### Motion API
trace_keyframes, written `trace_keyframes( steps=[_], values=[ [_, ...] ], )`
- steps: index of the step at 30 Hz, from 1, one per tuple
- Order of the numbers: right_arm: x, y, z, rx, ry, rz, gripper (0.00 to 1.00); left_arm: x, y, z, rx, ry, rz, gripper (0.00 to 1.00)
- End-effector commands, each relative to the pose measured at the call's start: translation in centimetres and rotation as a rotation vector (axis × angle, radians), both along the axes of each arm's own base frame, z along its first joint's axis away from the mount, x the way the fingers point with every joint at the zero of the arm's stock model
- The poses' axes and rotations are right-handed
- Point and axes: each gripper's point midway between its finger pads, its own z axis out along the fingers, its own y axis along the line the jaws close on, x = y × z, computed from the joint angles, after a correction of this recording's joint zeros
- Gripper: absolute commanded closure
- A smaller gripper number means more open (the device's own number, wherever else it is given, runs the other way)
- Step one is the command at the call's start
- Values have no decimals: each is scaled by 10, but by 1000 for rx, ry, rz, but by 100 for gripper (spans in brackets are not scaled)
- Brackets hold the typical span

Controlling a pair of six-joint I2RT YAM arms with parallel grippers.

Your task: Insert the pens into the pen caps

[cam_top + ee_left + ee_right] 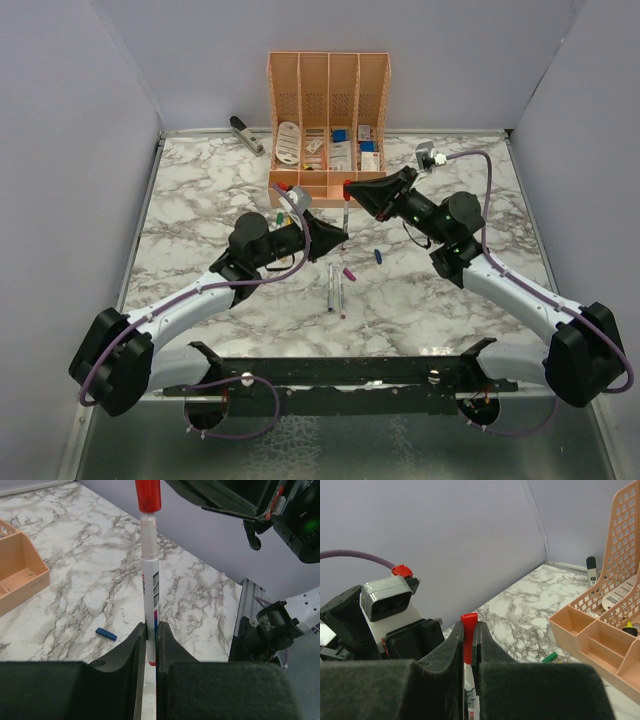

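Top external: left gripper (339,238) and right gripper (349,189) meet above the tabletop (200,200), with a pen (345,216) between them. Left wrist: left gripper is clamped on the pen barrel. Right wrist: right gripper pinches the red cap (468,622), which appears part-seated. Next move calls for an axial push.

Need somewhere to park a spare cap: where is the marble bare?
Bare: the left side between stapler and left arm; the right side beyond the right arm; the strip nearside of the loose pens. Crowded: the centre, where left gripper and right gripper meet among scattered caps before the organiser.
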Motion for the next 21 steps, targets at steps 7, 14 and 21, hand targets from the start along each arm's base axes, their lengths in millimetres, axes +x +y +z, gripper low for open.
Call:
trace_keyframes(
  steps=[7, 14, 21],
  values=[
    [-8, 4, -18, -55, 27, 58, 99, 15, 15, 34, -68, -81, 97, 100],
    [-4, 9, -32, -78, 54, 72, 99, 14, 10, 52, -95, -97, 67, 100],
    [0, 16, -54, -124, 99, 94, 99, 15, 11, 87, -181, -137, 70, 100]
  ],
)
